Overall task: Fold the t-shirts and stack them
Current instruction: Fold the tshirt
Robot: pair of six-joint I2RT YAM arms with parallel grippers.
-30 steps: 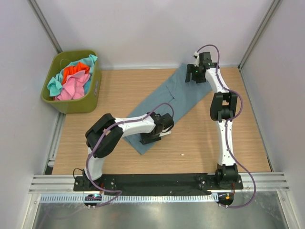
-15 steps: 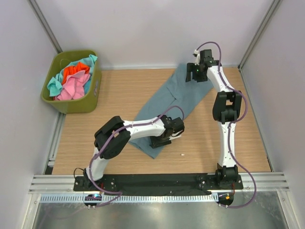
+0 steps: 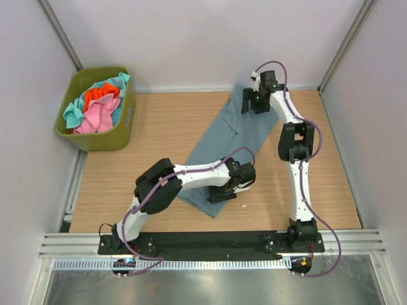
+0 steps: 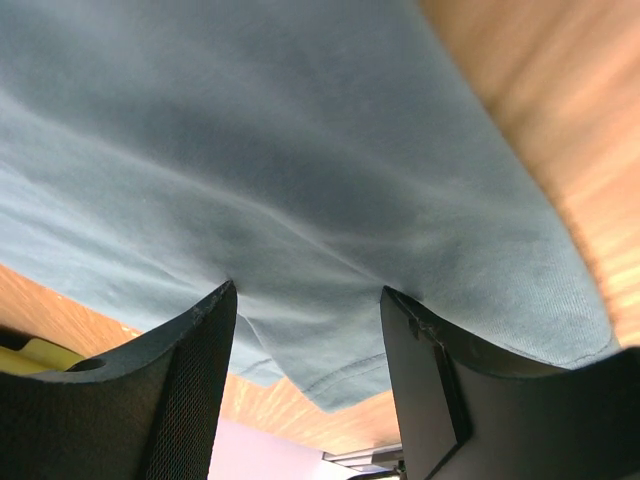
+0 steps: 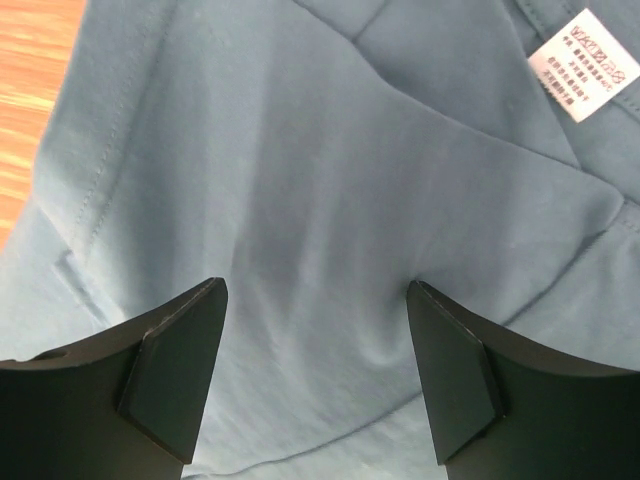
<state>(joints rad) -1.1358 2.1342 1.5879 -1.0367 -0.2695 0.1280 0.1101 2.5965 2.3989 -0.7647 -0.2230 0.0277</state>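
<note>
while the blue t-shirt [image 3: 235,136] is lying long and slanted on the wooden table [image 3: 159,127], the left gripper [image 3: 221,194] is sitting on its near end, holding its two fingers wide apart with the tips pressing on the cloth. the right gripper [image 3: 249,107] is sitting on the far end, fingers wide apart too, near a white label [image 5: 583,64]. the pink t-shirt [image 3: 95,117], orange-red t-shirt [image 3: 102,95] and turquoise t-shirt [image 3: 118,81] are lying bunched up in the green bin [image 3: 105,138] in the far left corner
</note>
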